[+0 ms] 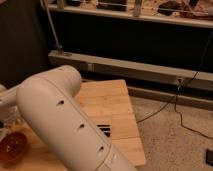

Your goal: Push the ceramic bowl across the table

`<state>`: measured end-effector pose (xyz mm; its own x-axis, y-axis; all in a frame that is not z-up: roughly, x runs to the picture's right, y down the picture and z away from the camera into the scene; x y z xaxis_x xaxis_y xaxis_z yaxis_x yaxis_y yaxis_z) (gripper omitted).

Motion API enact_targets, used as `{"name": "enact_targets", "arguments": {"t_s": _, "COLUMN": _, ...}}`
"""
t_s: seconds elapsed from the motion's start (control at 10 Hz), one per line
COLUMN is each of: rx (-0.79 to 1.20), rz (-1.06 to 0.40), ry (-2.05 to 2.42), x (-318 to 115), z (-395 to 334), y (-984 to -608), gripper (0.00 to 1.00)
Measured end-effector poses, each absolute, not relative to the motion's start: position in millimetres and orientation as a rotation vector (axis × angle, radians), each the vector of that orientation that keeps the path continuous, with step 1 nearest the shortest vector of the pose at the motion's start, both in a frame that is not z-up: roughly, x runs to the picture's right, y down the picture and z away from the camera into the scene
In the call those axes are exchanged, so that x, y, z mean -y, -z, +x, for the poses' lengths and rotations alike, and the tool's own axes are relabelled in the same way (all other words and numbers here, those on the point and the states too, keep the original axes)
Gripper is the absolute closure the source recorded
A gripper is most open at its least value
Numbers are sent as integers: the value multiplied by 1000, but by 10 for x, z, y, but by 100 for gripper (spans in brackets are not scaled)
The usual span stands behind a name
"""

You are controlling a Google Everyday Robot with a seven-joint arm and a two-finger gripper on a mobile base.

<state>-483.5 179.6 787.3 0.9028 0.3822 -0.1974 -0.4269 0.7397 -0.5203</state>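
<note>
The ceramic bowl [11,146], glossy orange-red and shallow, sits at the lower left on the light wooden table [112,102]. My white arm [65,125] sweeps from the bottom centre up and to the left, hiding much of the tabletop. Its wrist [6,97] reaches the left edge of the camera view. The gripper [3,124] hangs there just above the bowl, shut and largely cut off by the picture's edge. Whether it touches the bowl is hidden.
A small black item [105,129] lies on the table next to the arm. The table's right edge drops to a speckled floor [170,135] with a black cable [187,107]. A metal rail and dark shelving [125,65] stand behind.
</note>
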Motion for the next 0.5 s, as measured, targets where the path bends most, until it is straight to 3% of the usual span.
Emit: {"name": "enact_targets", "arguments": {"t_s": 0.5, "rx": -77, "rz": -584, "ry": -394, "x": -1885, "z": -5139, "y": -7972, "gripper": 100}}
